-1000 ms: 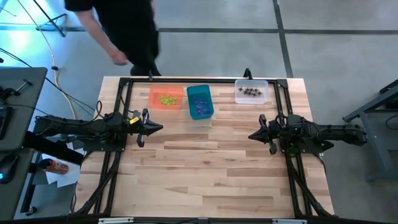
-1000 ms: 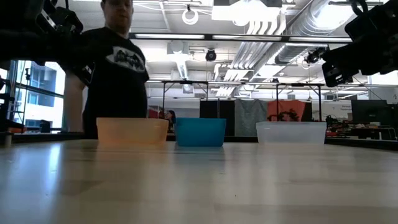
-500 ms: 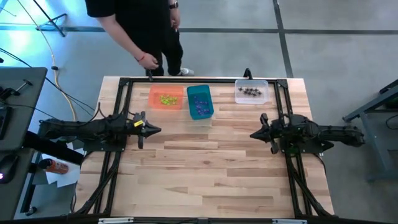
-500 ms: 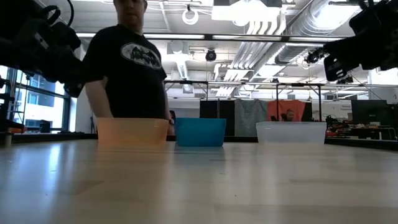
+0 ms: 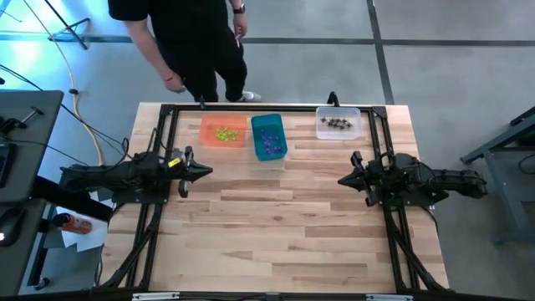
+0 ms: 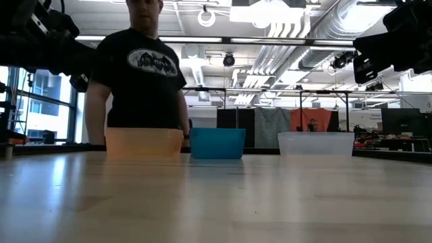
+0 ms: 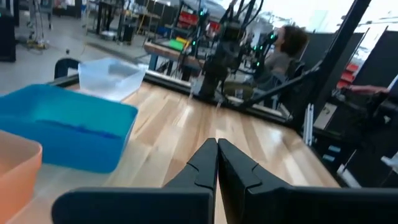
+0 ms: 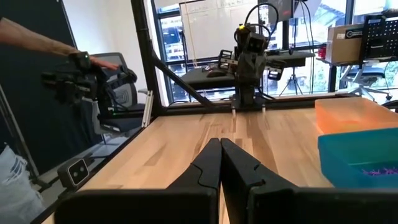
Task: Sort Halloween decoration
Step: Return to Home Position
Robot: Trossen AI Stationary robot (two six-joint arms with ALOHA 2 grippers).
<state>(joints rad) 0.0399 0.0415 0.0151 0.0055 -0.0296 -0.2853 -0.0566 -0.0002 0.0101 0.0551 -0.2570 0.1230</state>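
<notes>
The Halloween decoration lies sorted in three bins along the table's far edge. Yellow-green trinkets sit in the orange bin, purple ones in the teal bin, black ones in the clear bin. My left gripper hovers shut above the table's left side, near the orange bin, holding nothing. My right gripper hovers shut above the right side, nearer than the clear bin. Both shut fingertip pairs show in the wrist views: left gripper, right gripper.
A person in a black T-shirt stands just beyond the table's far edge, behind the orange bin, also seen in the low view. Black frame rails run along the table's sides. Bare wood spans the middle and near part.
The left arm has drawn back toward the table's left edge, staying shut. The right gripper has risen slightly. The person behind the table has shifted from the left toward the orange bin and straightened up.
</notes>
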